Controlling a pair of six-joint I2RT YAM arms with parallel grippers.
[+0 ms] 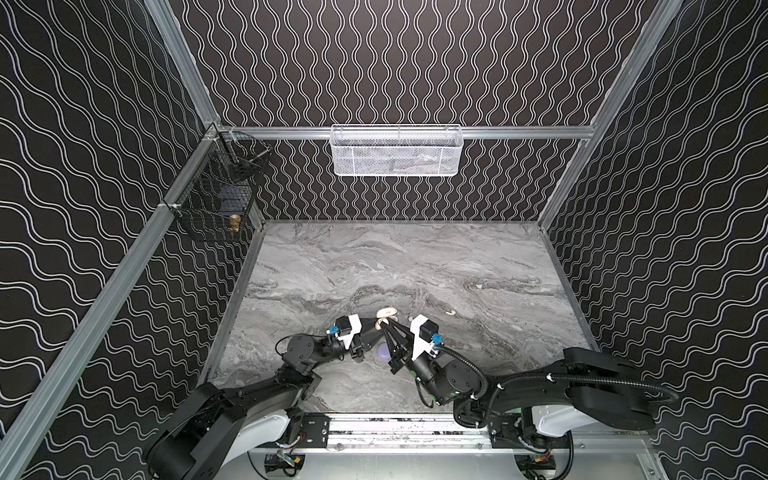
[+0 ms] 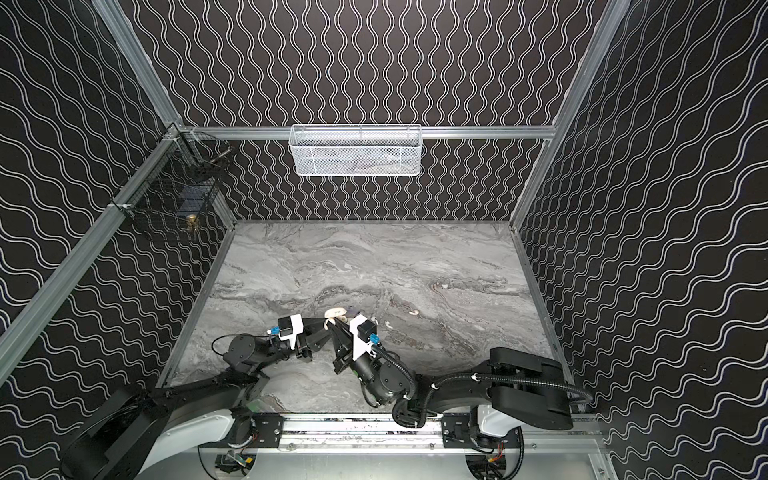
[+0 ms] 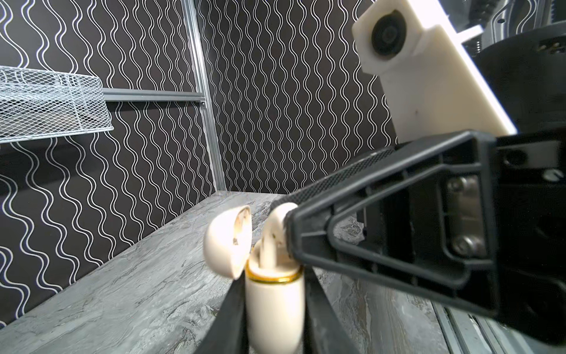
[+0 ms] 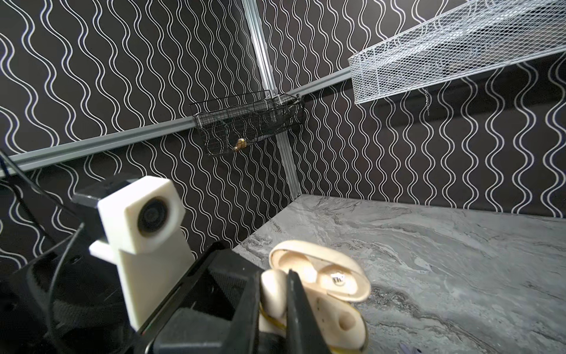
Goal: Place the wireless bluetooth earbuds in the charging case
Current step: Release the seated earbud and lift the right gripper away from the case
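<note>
Progress is partway, by my reading. The left gripper (image 1: 374,326) is clamped on the cream charging case (image 3: 275,303), which stands upright near the middle front of the table (image 1: 415,257) with its lid (image 4: 321,269) swung open. The right gripper (image 1: 390,321) is pinched shut on a cream earbud (image 3: 275,226). Its stem is partly down one socket, and I judge it not fully seated. The neighbouring socket (image 4: 347,321) is empty, and a loose earbud (image 1: 450,311) lies well apart to the right. The case is glossy and rounded, with a gold rim band. A lavender shape (image 1: 383,354) under the arms may be another case, though it is too hidden to tell.
</note>
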